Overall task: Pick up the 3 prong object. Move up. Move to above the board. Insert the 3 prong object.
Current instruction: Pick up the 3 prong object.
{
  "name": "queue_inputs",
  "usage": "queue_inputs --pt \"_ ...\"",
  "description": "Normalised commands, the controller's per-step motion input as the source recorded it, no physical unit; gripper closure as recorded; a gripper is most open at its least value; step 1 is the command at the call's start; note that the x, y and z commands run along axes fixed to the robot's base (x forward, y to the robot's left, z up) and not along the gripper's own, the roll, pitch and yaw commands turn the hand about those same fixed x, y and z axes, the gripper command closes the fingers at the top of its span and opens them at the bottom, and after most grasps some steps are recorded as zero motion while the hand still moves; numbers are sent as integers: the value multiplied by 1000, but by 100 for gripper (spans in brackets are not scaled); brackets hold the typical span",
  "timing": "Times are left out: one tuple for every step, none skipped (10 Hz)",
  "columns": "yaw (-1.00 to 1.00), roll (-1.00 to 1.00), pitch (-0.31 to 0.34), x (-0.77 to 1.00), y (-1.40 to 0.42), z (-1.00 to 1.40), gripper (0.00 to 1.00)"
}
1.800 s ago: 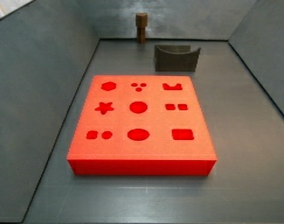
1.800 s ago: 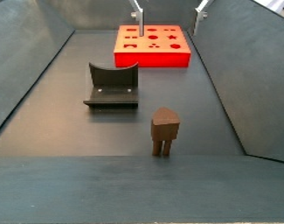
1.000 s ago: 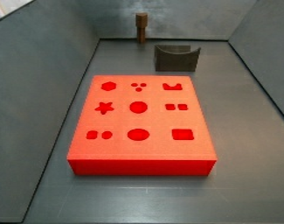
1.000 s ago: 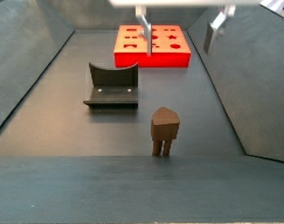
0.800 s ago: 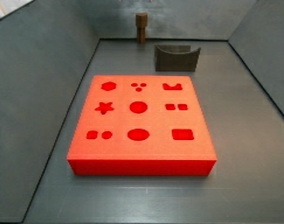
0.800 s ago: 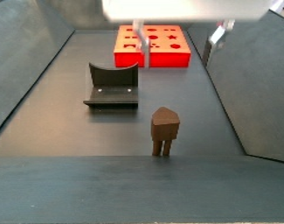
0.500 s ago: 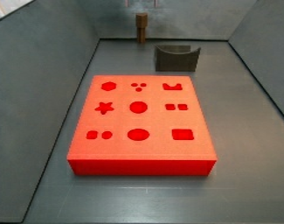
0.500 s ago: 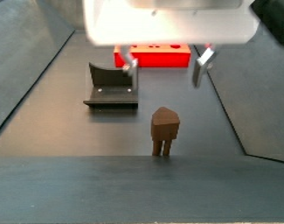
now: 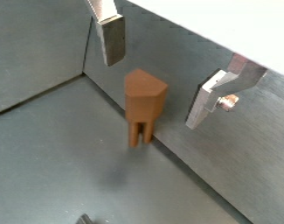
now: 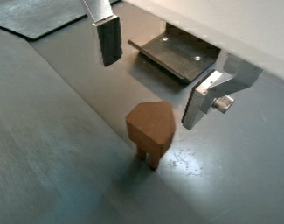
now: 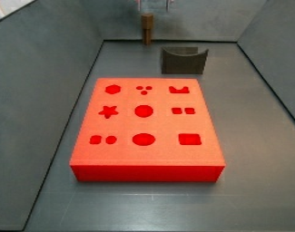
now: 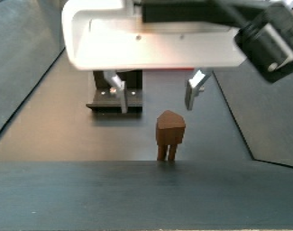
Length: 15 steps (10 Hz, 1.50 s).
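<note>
Wrist views are both showing the 3 prong object (image 9: 145, 109), a brown peg standing upright on its prongs on the grey floor, lying between and below the two silver fingers (image 9: 109, 33) of the gripper (image 9: 159, 66). The jaws are standing wide apart, with clear floor showing on each side of the peg, so nothing is being held. In a side view the peg (image 12: 170, 135) is standing near the front of the bin, with the gripper (image 12: 153, 90) hanging at about 11 o'clock from it, just above and behind its top. Over the last two seconds the gripper has been travelling from above the far end of the bin towards the peg, and it is now arriving over it while the peg itself has not moved. The grey U-shaped block (image 12: 114, 95) is sitting just behind the gripper, partly hidden by it. The board (image 11: 144, 125) is lying flat and well apart from the peg, its three-dot cutout (image 11: 144, 89) unoccupied. Judged from this, the pick-up step is only beginning: a further descent and a closing of the jaws around the peg are probably needed before any lift.
</note>
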Motion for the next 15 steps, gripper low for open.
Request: queue_inputs --pt "0 -83 0 371 289 -214 0" --pt "0 -91 -23 183 254 -289 0" --pt "0 0 -106 0 114 -566 0" --pt "0 0 -156 0 77 -863 0" --pt "0 39 -134 -17 11 -843 0" --pt "0 0 -41 -69 20 -406 0" --pt "43 0 30 0 3 0 0" --pt "23 79 67 -91 0 186 0" --pt "6 141 93 -71 0 194 0" --pt "0 166 127 0 0 154 0" --pt "3 184 146 0 0 283 0" --pt "40 231 137 -26 0 417 0" --pt "49 261 140 -71 0 483 0" --pt "11 243 103 -111 0 177 0" --pt "26 164 0 -323 0 -320 0"
